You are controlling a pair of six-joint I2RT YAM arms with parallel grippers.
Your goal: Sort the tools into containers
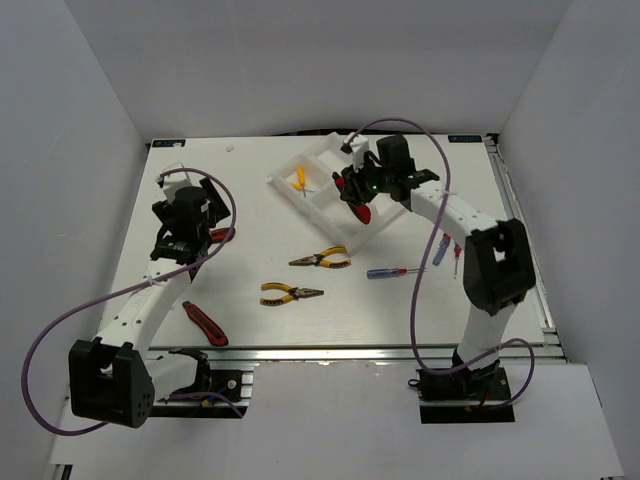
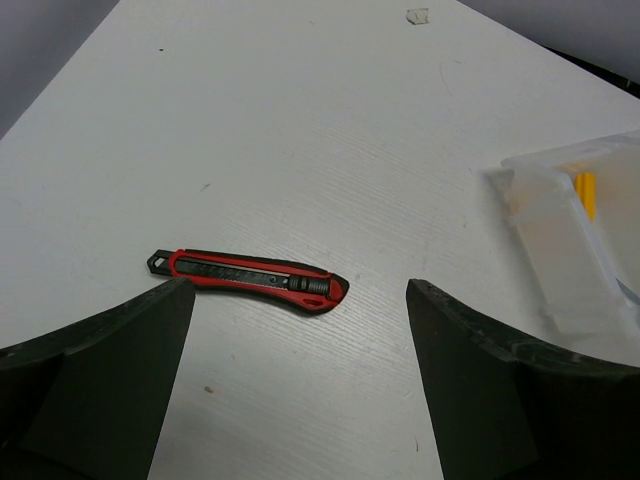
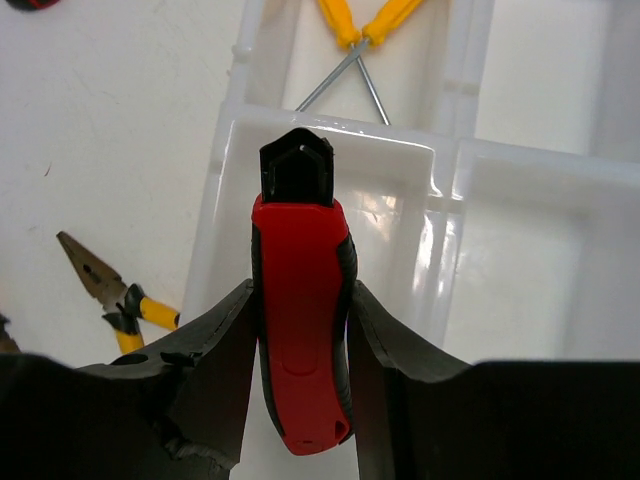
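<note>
My right gripper [image 3: 300, 287] is shut on a red-and-black utility knife [image 3: 300, 330]. It holds the knife over a compartment of the white divided tray [image 3: 225, 200], and the black tip points into it. Two thin yellow-handled tools [image 3: 365, 25] lie crossed in the compartment beyond. In the top view this gripper [image 1: 356, 196] hangs above the tray [image 1: 318, 212]. My left gripper [image 2: 300, 385] stands open well above the table. A second utility knife [image 2: 250, 278] lies flat just ahead of its fingertips, touching neither.
Two yellow-handled pliers [image 1: 320, 260] [image 1: 290, 293] lie mid-table. A third utility knife [image 1: 205, 322] lies at the front left. A blue-handled screwdriver [image 1: 398, 272] and two more screwdrivers [image 1: 446, 250] lie beside the right arm. White walls enclose the table.
</note>
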